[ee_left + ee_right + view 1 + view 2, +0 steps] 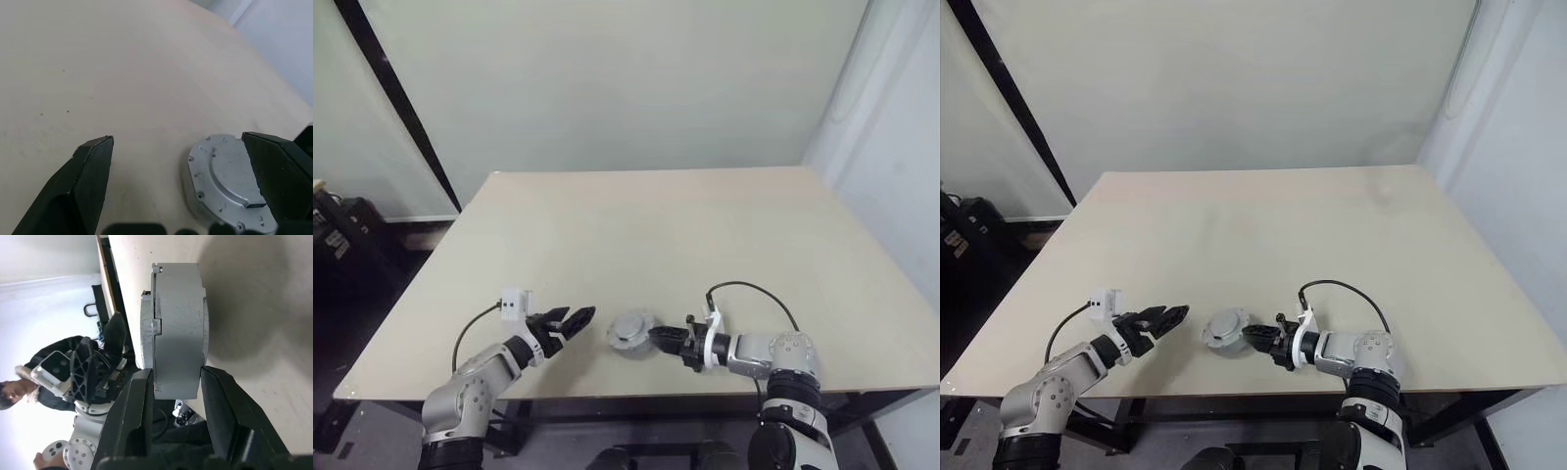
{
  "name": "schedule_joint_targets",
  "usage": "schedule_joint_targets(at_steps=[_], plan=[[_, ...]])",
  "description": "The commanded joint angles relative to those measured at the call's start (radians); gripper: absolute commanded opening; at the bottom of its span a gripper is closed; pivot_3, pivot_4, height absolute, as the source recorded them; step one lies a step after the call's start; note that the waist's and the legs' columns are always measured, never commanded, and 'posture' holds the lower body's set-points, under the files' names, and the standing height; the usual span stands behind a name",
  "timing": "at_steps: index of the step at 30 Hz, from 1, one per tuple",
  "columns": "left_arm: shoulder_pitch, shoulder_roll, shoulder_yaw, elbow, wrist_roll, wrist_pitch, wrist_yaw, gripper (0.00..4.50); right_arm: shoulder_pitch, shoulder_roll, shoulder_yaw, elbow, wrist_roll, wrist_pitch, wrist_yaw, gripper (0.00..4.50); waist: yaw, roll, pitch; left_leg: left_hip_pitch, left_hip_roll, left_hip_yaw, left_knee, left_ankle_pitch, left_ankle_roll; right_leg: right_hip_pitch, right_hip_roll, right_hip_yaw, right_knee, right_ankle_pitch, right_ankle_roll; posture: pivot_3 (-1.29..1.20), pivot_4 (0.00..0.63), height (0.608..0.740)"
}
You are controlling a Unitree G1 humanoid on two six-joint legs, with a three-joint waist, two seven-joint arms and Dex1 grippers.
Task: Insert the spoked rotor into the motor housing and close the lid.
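Note:
The motor housing (631, 333) is a round grey casing that is held just off the table near its front edge. The lid (230, 181), a flat grey disc with a raised round middle, lies on top of it. The spoked rotor is hidden. My right gripper (656, 336) reaches in from the right and is shut on the housing's side wall (178, 328), one finger above it and one below. My left gripper (576, 318) hovers a little to the left of the housing, open and holding nothing. In the left wrist view the left gripper's fingers (93, 166) stand wide apart.
The table's front edge (607, 397) runs just below both grippers. Black equipment (337, 235) stands on the floor to the left. A black cable (754, 289) loops above my right wrist. A person (14, 387) shows in the right wrist view behind my left arm.

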Motion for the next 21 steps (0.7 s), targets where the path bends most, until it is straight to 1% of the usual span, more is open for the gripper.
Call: schedule_joint_targets(at_steps=[1, 5, 10, 18, 21], plan=[[-0.005, -0.005, 0.022, -0.049, -0.041, 0.008, 0.008, 4.5, -0.001, 0.08, 0.014, -0.045, 0.081, 0.0, 0.043, 1.21, 0.002, 0.0, 0.0, 0.0, 0.0, 0.0, -0.001, 0.0, 0.0, 0.0, 0.0, 0.0, 0.0, 0.0, 0.0, 0.0, 0.0, 0.74], [-0.005, -0.017, 0.037, -0.05, -0.091, 0.06, 0.032, 4.5, -0.001, 0.08, 0.017, -0.054, 0.108, 0.0, 0.047, 1.21, 0.005, 0.0, 0.0, 0.0, 0.0, 0.0, -0.002, 0.0, 0.0, 0.0, 0.0, 0.0, -0.001, 0.0, 0.0, 0.0, 0.0, 0.74], [-0.007, -0.049, 0.079, -0.052, -0.202, 0.178, 0.083, 4.5, -0.009, 0.085, 0.018, -0.075, 0.152, 0.013, 0.06, 1.21, 0.005, 0.0, 0.0, 0.0, 0.0, 0.0, -0.002, 0.0, 0.0, 0.0, 0.0, 0.0, -0.001, 0.0, 0.0, 0.0, 0.0, 0.74], [-0.034, -0.167, 0.198, -0.011, -0.384, 0.234, 0.208, 4.5, -0.013, 0.102, 0.039, -0.108, 0.2, 0.034, 0.051, 1.21, 0.008, -0.001, 0.0, 0.001, 0.0, 0.0, -0.002, 0.0, 0.0, 0.0, 0.0, 0.0, -0.001, 0.0, 0.0, 0.0, 0.0, 0.74], [-0.044, -0.207, 0.22, -0.002, -0.436, 0.238, 0.24, 4.5, -0.01, 0.102, 0.046, -0.111, 0.206, 0.038, 0.045, 1.21, 0.01, -0.001, 0.0, 0.001, 0.0, 0.0, -0.001, 0.0, 0.0, 0.001, 0.0, 0.0, -0.001, 0.0, 0.0, 0.0, 0.0, 0.74]])
